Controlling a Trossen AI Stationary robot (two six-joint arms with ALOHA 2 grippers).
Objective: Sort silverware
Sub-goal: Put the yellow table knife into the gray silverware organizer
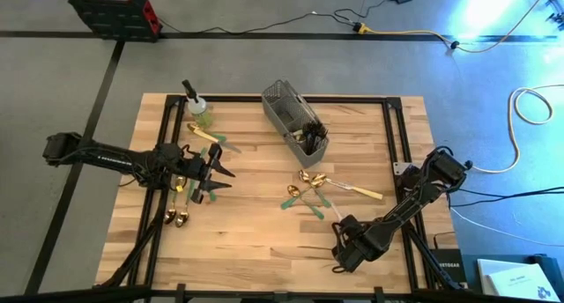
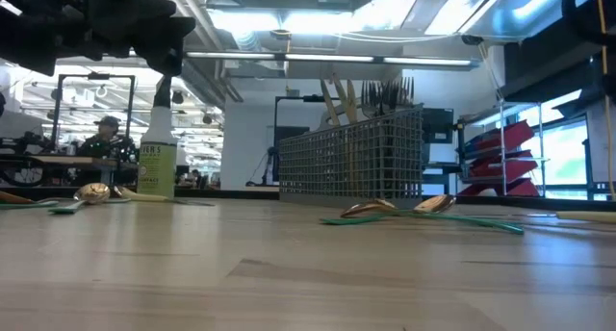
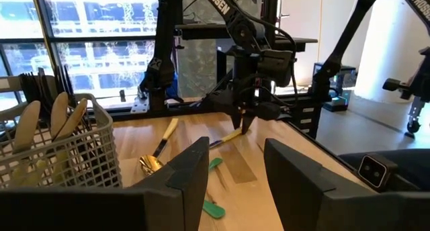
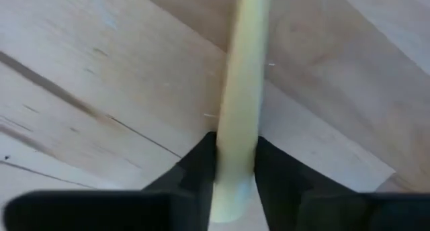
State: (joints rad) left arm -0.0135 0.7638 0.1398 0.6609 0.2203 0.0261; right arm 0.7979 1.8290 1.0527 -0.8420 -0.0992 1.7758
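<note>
Silverware lies in two groups on the wooden table: gold spoons and green handles in the middle [image 1: 308, 190], and more on the left [image 1: 181, 197]. My right gripper [image 1: 338, 225] is near the table's near right side, shut on a cream handle [image 4: 240, 90]. My left gripper [image 1: 226, 178] hovers open above the left group and touches nothing. In the left wrist view its fingers [image 3: 195, 167] frame the right gripper [image 3: 244, 123] farther off. The low view shows spoons [image 2: 385, 209] lying flat on the table. My right gripper pinches the cream handle near its rounded free end [image 4: 234, 170] between its two fingers. The fingers slant down from above. The handle runs forward past the fingertips, low over the table top [image 4: 101, 90]. I cannot tell whether it is lifted clear.
A grey wire-mesh caddy [image 1: 295, 118] holding dark and cream utensils stands at the table's far middle. A spray bottle of green liquid [image 1: 196, 102] stands at the far left. A black frame [image 1: 388, 144] runs round the table top. Bare wood [image 1: 256, 250] lies along the near edge.
</note>
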